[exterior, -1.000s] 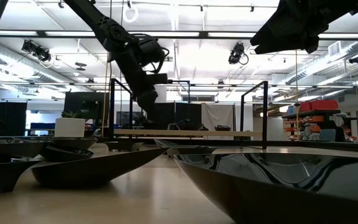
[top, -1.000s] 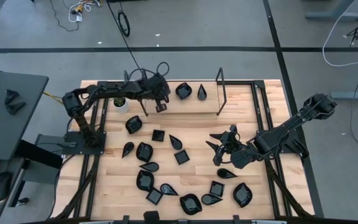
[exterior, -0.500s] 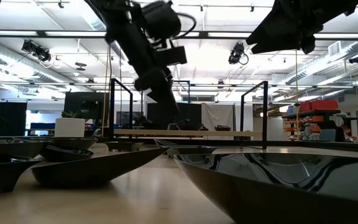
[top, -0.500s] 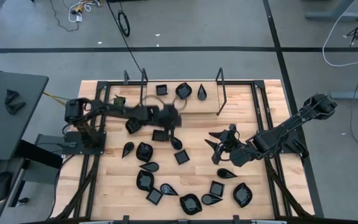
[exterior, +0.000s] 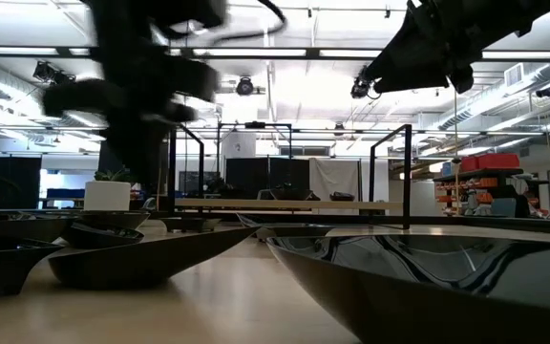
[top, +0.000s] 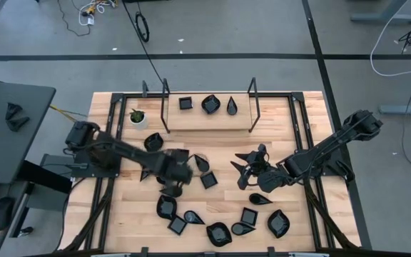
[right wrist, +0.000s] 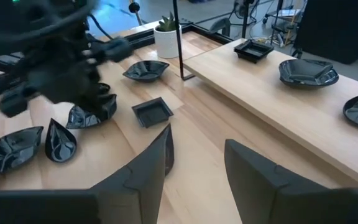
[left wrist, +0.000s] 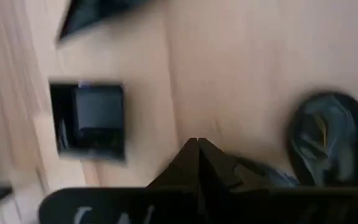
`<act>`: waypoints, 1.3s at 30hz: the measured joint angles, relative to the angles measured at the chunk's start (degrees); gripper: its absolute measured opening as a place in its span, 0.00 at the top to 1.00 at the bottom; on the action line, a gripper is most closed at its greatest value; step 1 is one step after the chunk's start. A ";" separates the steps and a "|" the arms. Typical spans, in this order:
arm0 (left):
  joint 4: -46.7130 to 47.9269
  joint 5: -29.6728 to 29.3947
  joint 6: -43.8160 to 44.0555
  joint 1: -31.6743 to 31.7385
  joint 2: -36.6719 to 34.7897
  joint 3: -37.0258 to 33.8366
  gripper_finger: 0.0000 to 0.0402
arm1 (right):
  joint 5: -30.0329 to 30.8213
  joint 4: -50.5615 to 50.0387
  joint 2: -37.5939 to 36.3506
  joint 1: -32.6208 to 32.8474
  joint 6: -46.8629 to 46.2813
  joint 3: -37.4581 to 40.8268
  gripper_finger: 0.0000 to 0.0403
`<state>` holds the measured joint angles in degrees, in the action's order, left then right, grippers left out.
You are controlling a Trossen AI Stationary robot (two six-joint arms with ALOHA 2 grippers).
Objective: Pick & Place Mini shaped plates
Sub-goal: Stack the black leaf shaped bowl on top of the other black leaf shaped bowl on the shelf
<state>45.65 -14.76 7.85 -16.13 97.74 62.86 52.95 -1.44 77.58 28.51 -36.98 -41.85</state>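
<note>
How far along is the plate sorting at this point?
Done: three glossy black mini plates sit on the raised wooden shelf: a square one, a rounded one and a teardrop one. In hand: nothing; the left claw is shut and empty above the loose plates, the right claw open and waiting. Left: most plates, scattered on the wooden table.

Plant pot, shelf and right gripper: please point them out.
Plant pot (top: 138, 118), high view, its white side.
Shelf (top: 212, 118), high view, a bare part of its board.
Right gripper (right wrist: 194, 158), right wrist view, between its fingertips.
</note>
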 joint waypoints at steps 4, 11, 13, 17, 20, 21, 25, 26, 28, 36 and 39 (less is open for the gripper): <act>2.90 -6.85 9.50 -6.41 -5.66 -4.38 0.96 | 0.04 0.93 0.00 0.00 1.10 0.00 0.58; 0.32 -10.32 33.54 -14.14 -18.99 -17.10 0.95 | 0.11 4.06 0.00 -0.28 4.70 0.00 0.58; -2.00 -10.02 41.37 -13.87 -21.96 -21.31 0.92 | 0.09 5.05 0.00 -0.73 5.55 0.00 0.58; -11.15 -9.05 49.67 -12.48 -25.20 -29.60 0.82 | 0.13 6.79 0.00 -2.07 7.44 0.00 0.58; -19.66 -8.56 53.28 -10.45 -25.47 -34.47 0.72 | 0.08 7.29 0.00 -3.06 7.66 0.00 0.58; -22.10 -8.23 53.44 -9.65 -25.47 -35.84 0.69 | 0.07 7.29 0.00 -3.31 7.63 0.00 0.58; -29.42 -8.41 54.49 -6.79 -25.47 -39.74 0.61 | 0.00 7.48 0.00 -4.00 7.56 0.00 0.58; -30.23 -8.48 54.49 -6.21 -25.43 -40.15 0.60 | 0.00 7.48 0.00 -4.08 7.53 0.00 0.58; -32.18 -8.50 52.92 -5.41 -25.43 -40.51 0.60 | -0.01 7.47 0.00 -4.09 7.53 0.00 0.58; -38.49 -8.42 45.84 -4.16 -25.41 -40.77 0.78 | -0.04 7.47 0.00 -4.09 6.97 0.00 0.58; -38.69 -8.60 44.63 -4.16 -25.41 -40.77 0.88 | -0.07 7.46 0.00 -4.09 6.53 0.00 0.58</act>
<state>6.96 -23.37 52.48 -20.29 72.34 22.09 52.88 6.02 77.58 24.43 -30.45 -41.85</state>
